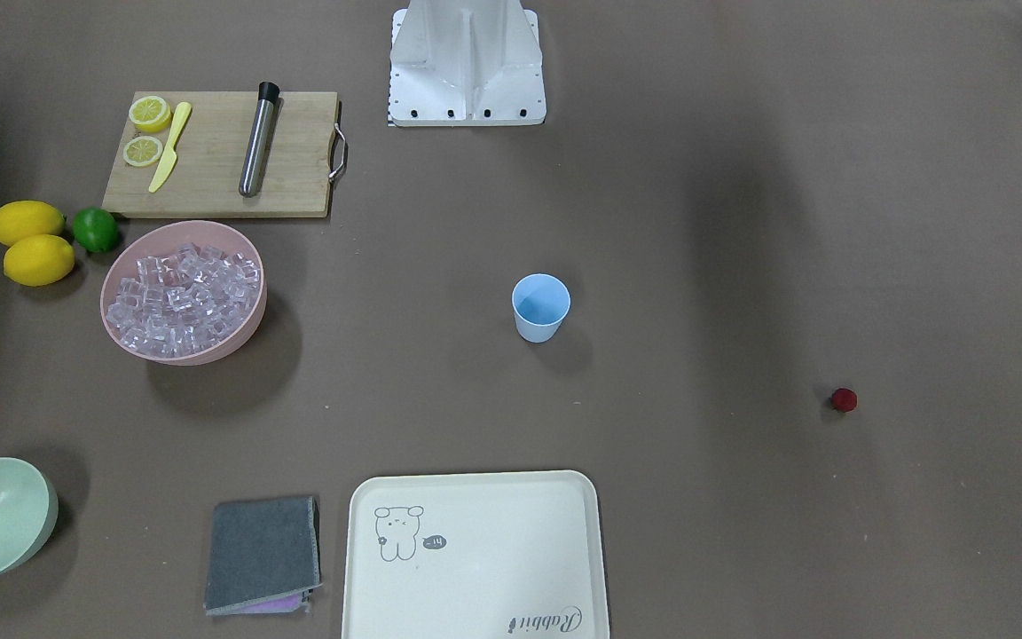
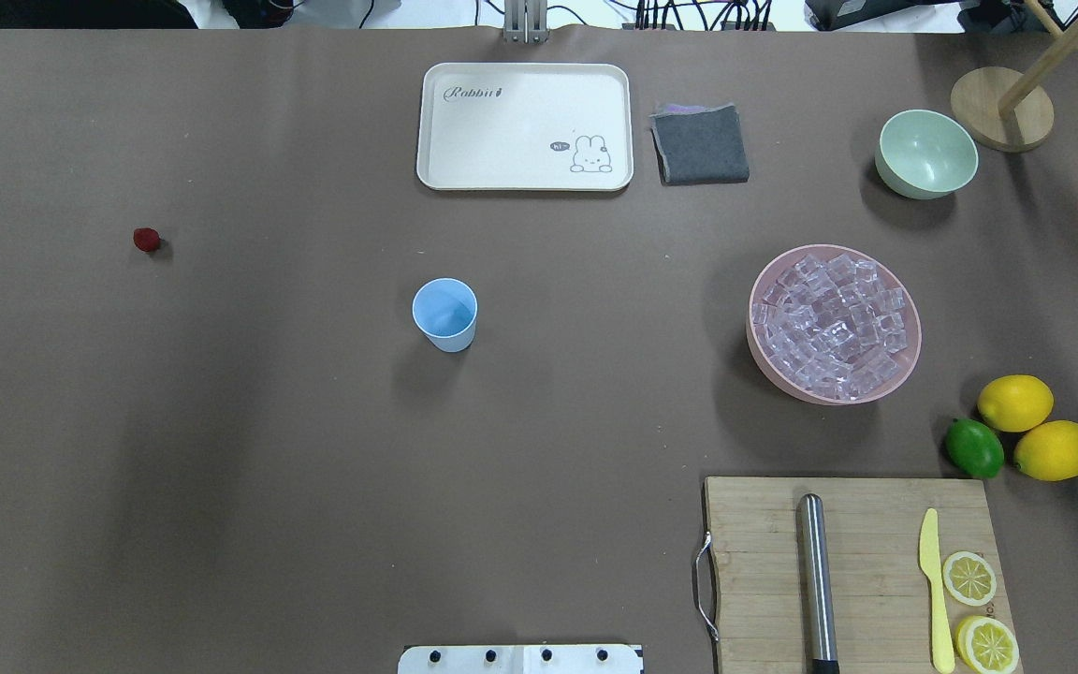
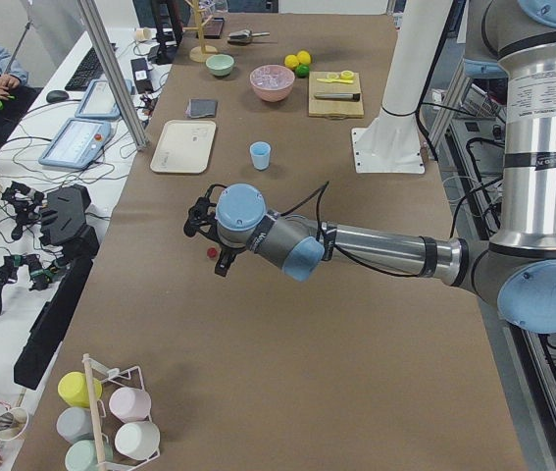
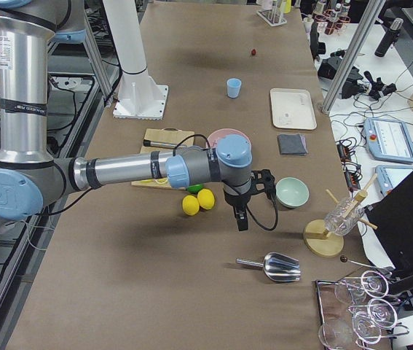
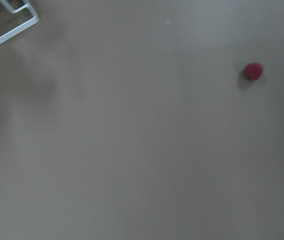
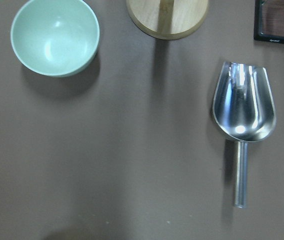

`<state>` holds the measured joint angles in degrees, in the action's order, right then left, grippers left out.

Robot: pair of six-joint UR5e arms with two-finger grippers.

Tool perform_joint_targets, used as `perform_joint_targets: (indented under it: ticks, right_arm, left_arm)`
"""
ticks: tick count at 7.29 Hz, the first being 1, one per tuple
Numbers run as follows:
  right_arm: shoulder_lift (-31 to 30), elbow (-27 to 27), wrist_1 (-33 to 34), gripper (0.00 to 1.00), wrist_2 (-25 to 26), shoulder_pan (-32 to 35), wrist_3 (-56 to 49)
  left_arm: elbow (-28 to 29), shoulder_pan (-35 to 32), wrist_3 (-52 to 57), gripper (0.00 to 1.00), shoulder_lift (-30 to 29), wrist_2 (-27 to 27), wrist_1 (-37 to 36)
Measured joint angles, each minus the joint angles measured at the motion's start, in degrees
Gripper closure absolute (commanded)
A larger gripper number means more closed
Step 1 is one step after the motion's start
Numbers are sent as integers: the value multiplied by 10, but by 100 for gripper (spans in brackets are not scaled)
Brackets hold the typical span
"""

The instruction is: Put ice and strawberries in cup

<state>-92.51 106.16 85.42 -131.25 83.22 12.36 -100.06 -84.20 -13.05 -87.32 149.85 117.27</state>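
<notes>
Each arm, the left arm (image 3: pixel 385 250) and the right arm (image 4: pixel 119 171) alike, is a run of brushed silver tubes joined by grey housings with pale blue round caps — one cap bears a logo. A thin black cable (image 3: pixel 317 191) loops near the wrist. The white base plate (image 1: pixel 467 67) shows a row of black screws.

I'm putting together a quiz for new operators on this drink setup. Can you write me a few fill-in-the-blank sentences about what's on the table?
The ice fills a bowl whose colour is ____. The cup stands upright and holds ____. The strawberry lies on the table on the robot's ____ side of the cup. The lemon slices on the cutting board number ____.
Missing words: pink; nothing; left; two.
</notes>
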Motion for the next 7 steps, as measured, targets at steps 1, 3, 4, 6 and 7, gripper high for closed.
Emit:
perform_joint_targets:
  ticks: [1, 3, 4, 6, 7]
  right_arm:
    - [15, 12, 0, 0, 2, -31, 67]
    - [51, 24, 0, 1, 9, -97, 195]
    - [66, 30, 0, 1, 21, -132, 253]
    - [90, 38, -1, 2, 65, -209, 356]
    - [97, 37, -1, 3, 86, -241, 387]
  left_arm:
    - [0, 24, -30, 1, -5, -7, 16]
    - [-1, 82, -118, 1, -17, -59, 61]
    - [0, 111, -163, 1, -20, -88, 85]
    - [1, 142, -201, 1, -26, -118, 108]
    - [2, 145, -204, 1, -30, -121, 110]
